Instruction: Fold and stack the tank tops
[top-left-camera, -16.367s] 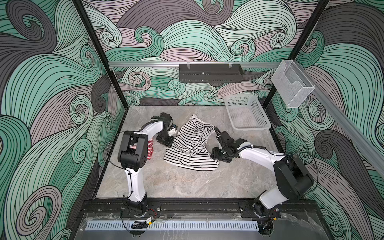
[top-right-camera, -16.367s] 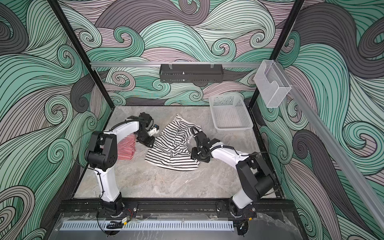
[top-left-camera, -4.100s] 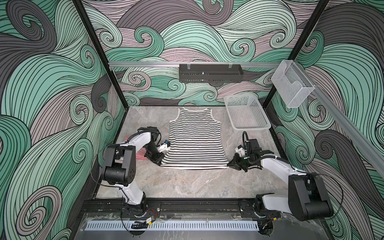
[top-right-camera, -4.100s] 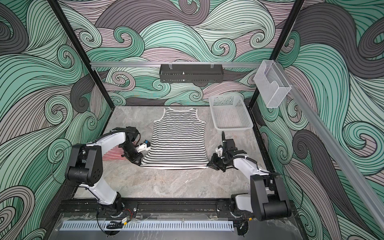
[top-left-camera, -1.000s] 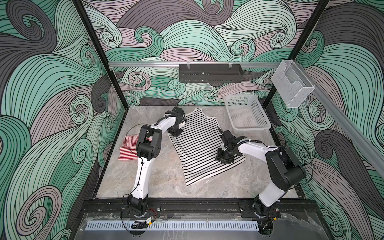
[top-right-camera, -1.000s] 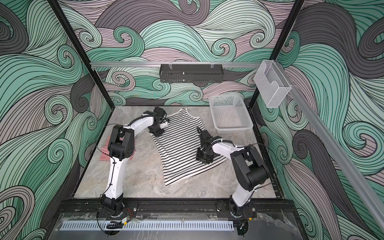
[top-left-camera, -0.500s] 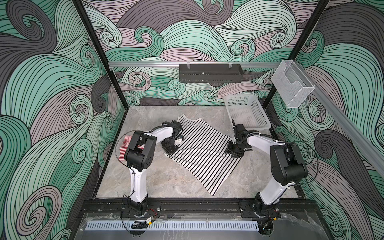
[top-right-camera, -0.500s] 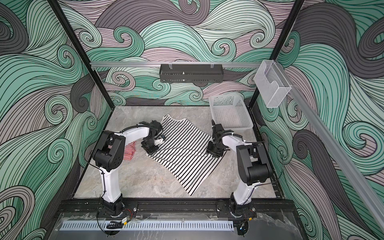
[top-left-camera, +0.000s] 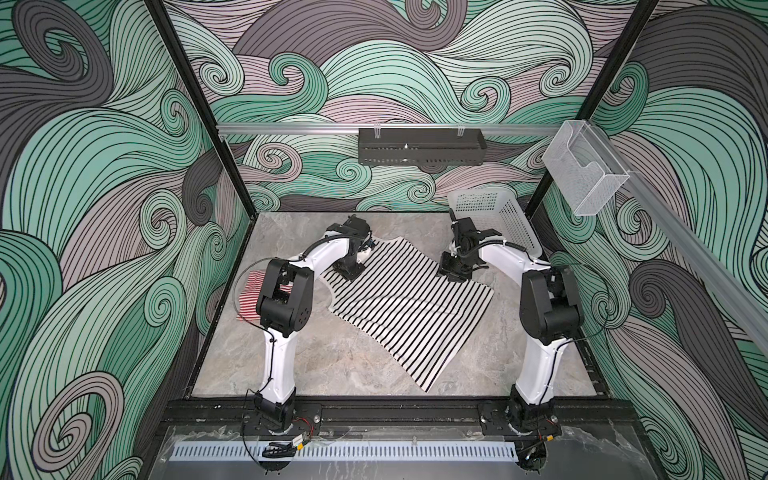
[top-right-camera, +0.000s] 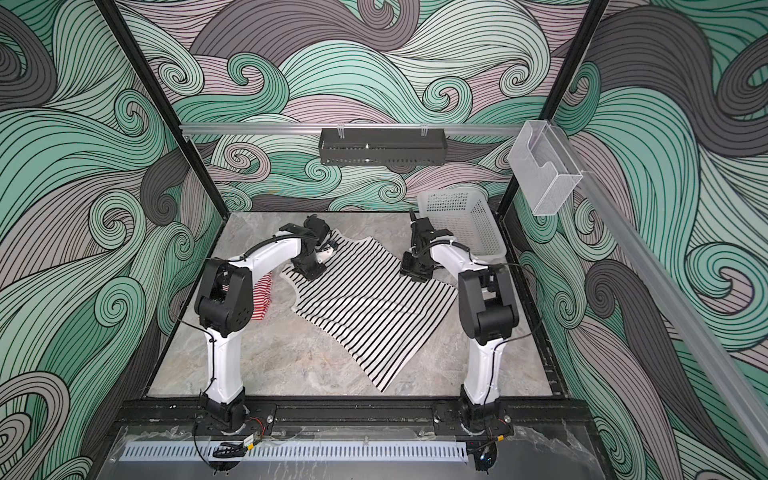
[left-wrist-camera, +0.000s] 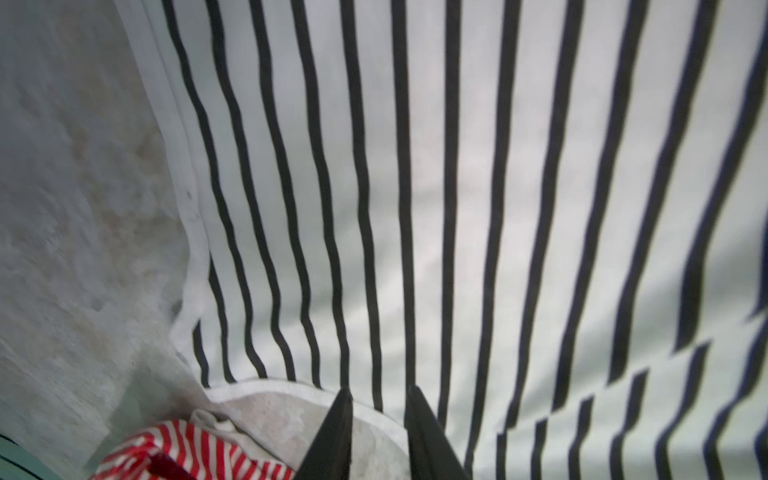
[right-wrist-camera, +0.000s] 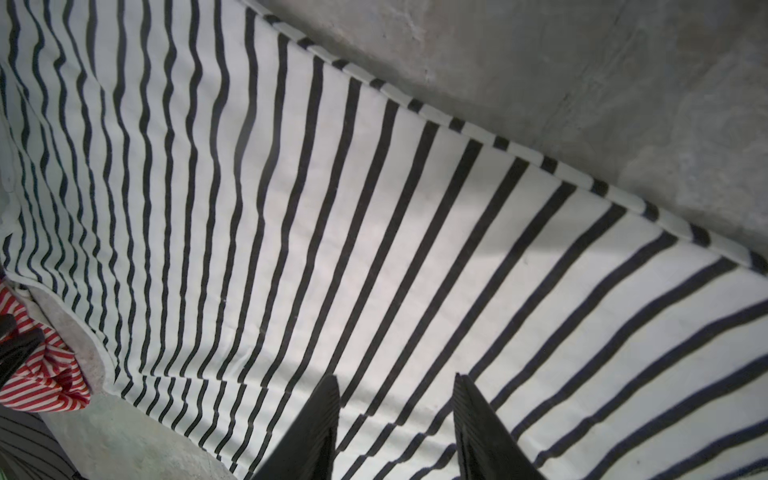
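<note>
In both top views the black-striped top (top-left-camera: 407, 307) lies flat and slanted across the grey table (top-left-camera: 332, 365). One end is far and left, and one corner is near and a bit right. Only these views show the whole top, and the white basket (top-left-camera: 512, 224) in the far right corner.

The wrist views show the fingers up close. In the left wrist view the left gripper (left-wrist-camera: 380, 395) has its two fingers close, with a thin gap. The tips are at the white edge of an arm hole, and I cannot tell if they pinch it. In the right wrist view the right gripper (right-wrist-camera: 395, 380) has its fingers well apart, with flat stripes showing between them.

The red-striped top (top-left-camera: 250, 284) sits bunched at the left, mostly hidden behind the left arm's elbow. Each wrist view catches only a bit of it.

The left gripper is at the black-striped top's far left end. The right gripper is at its far right edge, near the basket.
</note>
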